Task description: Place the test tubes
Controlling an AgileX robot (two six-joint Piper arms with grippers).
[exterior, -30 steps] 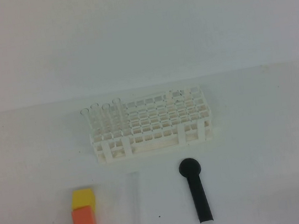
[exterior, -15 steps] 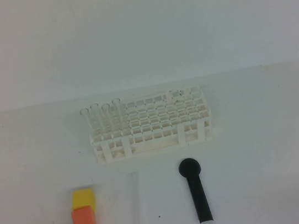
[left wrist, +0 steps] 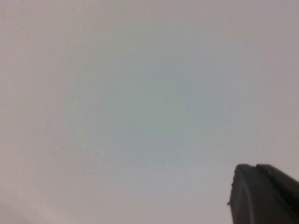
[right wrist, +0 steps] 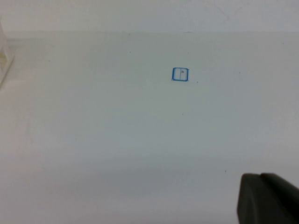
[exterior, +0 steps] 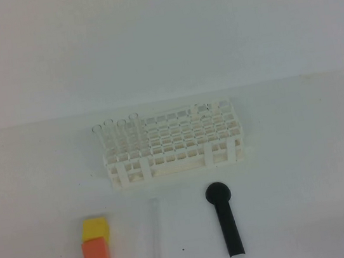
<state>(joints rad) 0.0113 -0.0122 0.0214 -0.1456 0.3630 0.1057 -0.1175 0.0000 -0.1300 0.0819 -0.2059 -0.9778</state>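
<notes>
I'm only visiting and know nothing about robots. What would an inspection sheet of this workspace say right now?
Surface: white table, a few tiny dark specks.
Job's things: white test tube rack standing mid-table; upright tubes at its left end; one loose test tube lying flat on the robot's side of the rack.
Clutter: black tool lying right of the loose tube; yellow block with orange block against it; blue square mark.
Grippers: left gripper and right gripper are outside the high view; only a dark corner of each shows in its wrist view.
Cables: nothing seen.
Surroundings: plain white wall.
</notes>
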